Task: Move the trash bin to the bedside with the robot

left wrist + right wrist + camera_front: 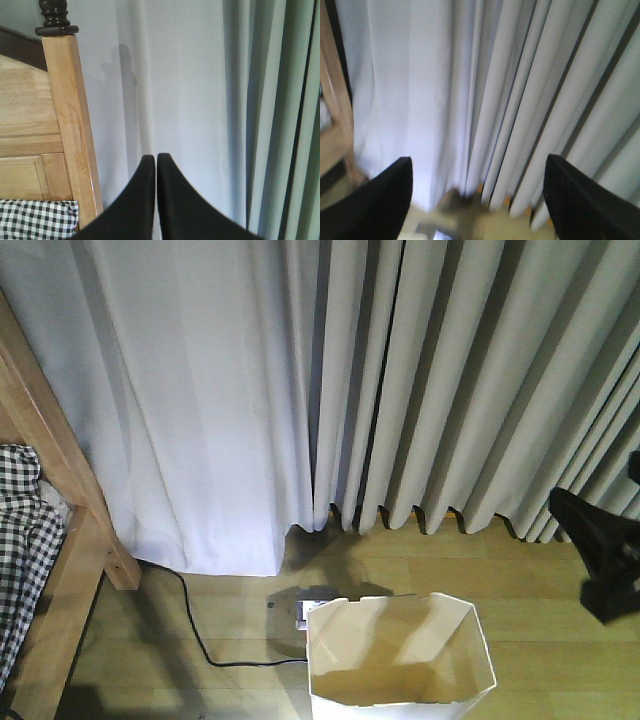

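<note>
Front view: trash bin [400, 660] sits bottom centre of frame on the wood floor [530, 570], mouth open, looks empty. Bed frame [60, 490] runs down the left edge with checked bedding [25, 540] at lower left, so bin is near the bed but apart from it, with a gap of floor between. Black cable [195, 625] and a floor socket [295, 615] lie just behind the bin, curtains [400, 380] fill the top.

Left gripper [156, 162]: fingertips pressed together, holding nothing, pointing at the curtain beside the bedpost [67, 115].
Right gripper [477, 170]: spread wide, nothing between the fingers, view is blurred. In front view its dark shape shows at right edge, clear of the bin.

My read on handling: thin plastic walls, light, will flex and slide easily, may tip if pushed high. I'd pinch the rim at the near or right wall, one finger inside, and drag left; watch the cable
</note>
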Controlling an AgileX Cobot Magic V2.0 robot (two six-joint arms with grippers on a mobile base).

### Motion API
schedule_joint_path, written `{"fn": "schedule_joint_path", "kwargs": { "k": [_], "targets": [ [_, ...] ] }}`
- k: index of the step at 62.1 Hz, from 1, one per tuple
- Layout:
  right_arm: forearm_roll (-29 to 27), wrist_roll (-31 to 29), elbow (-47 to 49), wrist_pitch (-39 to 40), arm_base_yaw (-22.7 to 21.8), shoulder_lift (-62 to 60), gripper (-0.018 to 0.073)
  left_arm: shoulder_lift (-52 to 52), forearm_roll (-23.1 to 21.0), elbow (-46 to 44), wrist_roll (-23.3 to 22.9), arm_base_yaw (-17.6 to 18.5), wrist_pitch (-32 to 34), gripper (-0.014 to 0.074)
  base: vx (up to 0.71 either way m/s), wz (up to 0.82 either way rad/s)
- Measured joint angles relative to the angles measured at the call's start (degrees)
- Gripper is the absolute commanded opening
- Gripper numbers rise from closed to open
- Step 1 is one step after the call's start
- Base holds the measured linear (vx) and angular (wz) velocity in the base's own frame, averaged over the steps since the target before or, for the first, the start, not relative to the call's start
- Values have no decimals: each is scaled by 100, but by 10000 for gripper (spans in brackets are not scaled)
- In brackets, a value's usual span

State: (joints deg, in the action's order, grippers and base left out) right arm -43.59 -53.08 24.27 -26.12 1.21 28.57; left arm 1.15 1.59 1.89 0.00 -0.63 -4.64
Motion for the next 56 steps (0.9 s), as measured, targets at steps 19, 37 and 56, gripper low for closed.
{"fn": "schedule_joint_path", "kwargs": {
  "k": [19, 37, 56],
  "targets": [
    [59, 298, -1046, 1235, 51, -1951, 324, 0, 0, 0, 0, 0, 0, -6, 0, 0],
    [339, 316, -1216, 1513, 51, -2278, -10, 0, 0, 0, 0, 0, 0, -6, 0, 0],
    [357, 317, -1216, 1531, 51, -2278, -8, 0, 0, 0, 0, 0, 0, -6, 0, 0]
  ]
}}
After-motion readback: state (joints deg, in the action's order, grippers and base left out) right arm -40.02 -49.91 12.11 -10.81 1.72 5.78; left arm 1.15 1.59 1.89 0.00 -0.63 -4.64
